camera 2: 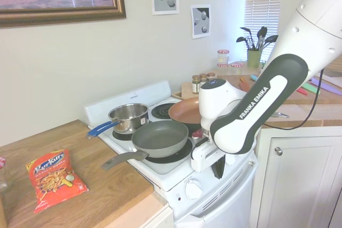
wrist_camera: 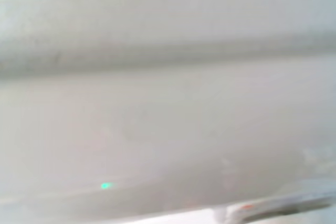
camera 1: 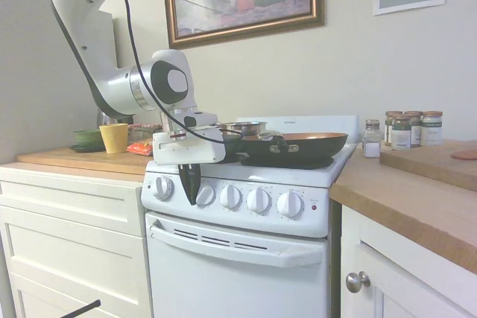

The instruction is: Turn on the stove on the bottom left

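The stove stands between cream cabinets. The jaws point down against its knob panel, between the two leftmost knobs, apparently closed together, gripping nothing visible.

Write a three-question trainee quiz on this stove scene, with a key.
1. True or false: the gripper hangs in front of the stove control panel, between the two leftmost knobs seen in the first exterior view.
2. Which pan sits on the front burner nearest the snack bag? A) the copper-coloured pan B) the grey frying pan C) the steel saucepan
3. Fill in: the steel saucepan has a ____ handle.

Key
1. True. The dark fingers point down between the first knob and the second knob.
2. B.
3. Blue.
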